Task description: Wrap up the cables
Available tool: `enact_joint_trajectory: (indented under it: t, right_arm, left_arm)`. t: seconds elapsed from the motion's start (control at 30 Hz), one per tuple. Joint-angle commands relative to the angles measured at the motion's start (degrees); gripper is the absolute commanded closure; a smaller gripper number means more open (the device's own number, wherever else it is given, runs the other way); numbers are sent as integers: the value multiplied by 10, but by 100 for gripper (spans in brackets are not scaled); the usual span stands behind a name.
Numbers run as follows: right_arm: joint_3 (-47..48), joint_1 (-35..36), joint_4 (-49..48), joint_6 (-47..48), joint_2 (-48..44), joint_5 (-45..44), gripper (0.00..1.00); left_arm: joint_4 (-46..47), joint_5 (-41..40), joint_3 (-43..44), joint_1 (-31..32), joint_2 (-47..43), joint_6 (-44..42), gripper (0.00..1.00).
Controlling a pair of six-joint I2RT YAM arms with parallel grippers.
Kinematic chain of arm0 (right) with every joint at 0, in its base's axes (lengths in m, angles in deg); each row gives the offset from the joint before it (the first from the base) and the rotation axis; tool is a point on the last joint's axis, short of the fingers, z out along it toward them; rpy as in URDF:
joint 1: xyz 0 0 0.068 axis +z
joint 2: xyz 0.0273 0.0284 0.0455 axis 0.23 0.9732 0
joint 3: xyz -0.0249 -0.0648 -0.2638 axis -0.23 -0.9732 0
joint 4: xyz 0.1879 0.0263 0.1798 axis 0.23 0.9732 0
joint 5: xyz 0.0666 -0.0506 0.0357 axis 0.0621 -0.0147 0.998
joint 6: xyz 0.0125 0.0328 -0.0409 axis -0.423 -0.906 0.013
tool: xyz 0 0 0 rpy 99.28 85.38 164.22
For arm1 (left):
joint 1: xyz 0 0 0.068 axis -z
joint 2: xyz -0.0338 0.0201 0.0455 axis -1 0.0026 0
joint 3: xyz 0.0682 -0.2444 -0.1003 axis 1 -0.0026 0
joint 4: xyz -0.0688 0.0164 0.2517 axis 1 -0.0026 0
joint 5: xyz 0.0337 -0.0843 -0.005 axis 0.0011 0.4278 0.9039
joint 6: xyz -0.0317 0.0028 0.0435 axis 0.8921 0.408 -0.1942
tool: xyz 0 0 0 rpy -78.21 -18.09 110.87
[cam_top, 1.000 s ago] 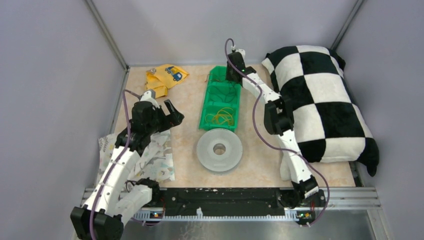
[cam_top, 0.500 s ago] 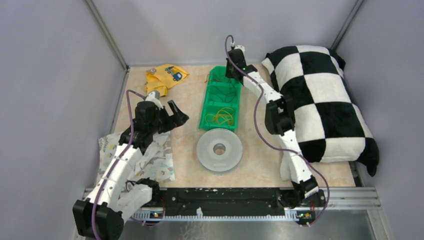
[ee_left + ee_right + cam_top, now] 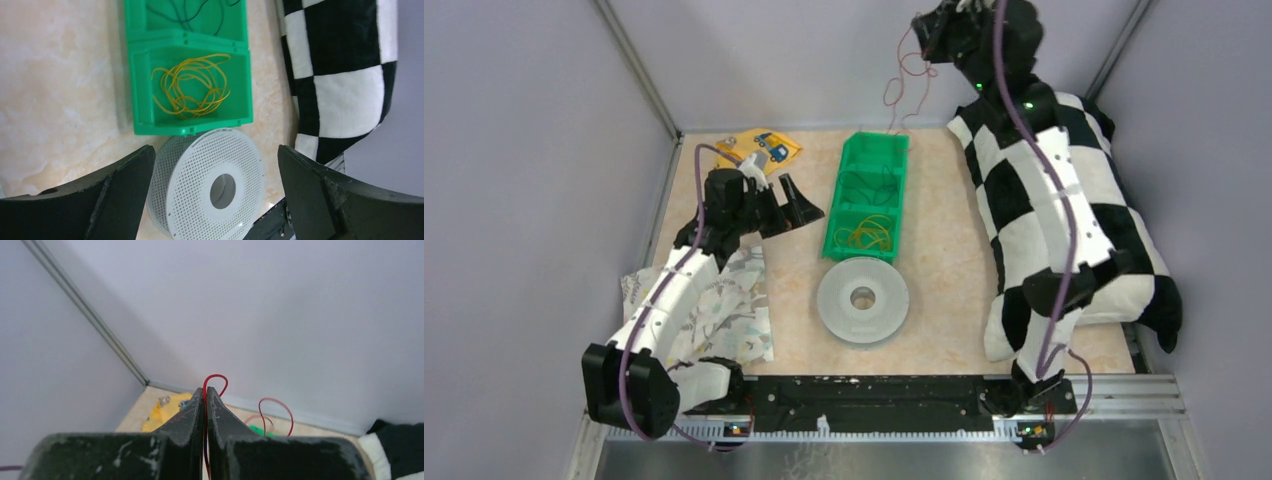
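Observation:
The cable (image 3: 894,95) is a thin red-brown wire. It hangs in loose curls from my right gripper (image 3: 927,40), which is raised high against the back wall, down to the far end of the green bin (image 3: 839,205). In the right wrist view the right gripper (image 3: 205,391) is shut on the wire (image 3: 216,377), a small loop poking out above the fingertips. The grey perforated spool (image 3: 862,300) lies flat in front of the bin. My left gripper (image 3: 802,205) stands open, left of the bin. In the left wrist view the left gripper (image 3: 214,152) is wide open, and between its fingers the spool (image 3: 200,175) shows below.
A yellow wire bundle (image 3: 192,92) lies in the bin's near compartment, with dark wires in the middle one. A black-and-white checkered pillow (image 3: 1114,215) fills the right side. A yellow cloth (image 3: 759,150) lies at the back left and a patterned cloth (image 3: 729,315) under the left arm.
My right gripper shut on the wire in the bin's far compartment and rose high, pulling the wire up. The left gripper moved right and toward the back, closer to the bin.

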Motion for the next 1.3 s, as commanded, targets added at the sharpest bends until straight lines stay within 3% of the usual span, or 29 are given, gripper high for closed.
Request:
enact_joint_trajectory:
  t: [0.0,0.27,0.47,0.57,0.67,0.83,0.97,1.1,1.27]
  right_arm:
    - [-5,1,23,23,-85,35,100]
    - [-56,1,83,35,-216,62,100]
    - [-234,1,120,49,-327,109,100]
    - [-255,1,159,59,-348,142,100]
    - [-256,1,175,59,-359,190,100]
    - [-268,1,149,32,-371,220,100]
    - [-252,1,128,19,-367,249,100]
    - [-236,1,105,10,-368,250,100]
    - [-200,1,104,-6,-353,235,100]
  left_arm:
    - [11,48,67,0,-8,-42,2]
    - [-4,152,137,22,24,-39,2]
    - [36,154,104,62,6,-15,2]
    - [67,195,75,64,17,37,2]
    - [154,229,20,86,16,98,2]
    - [137,270,40,121,29,13,2]
    - [93,244,60,125,48,-28,2]
    - [123,239,50,126,61,-7,4]
    - [124,137,40,154,52,-63,10]
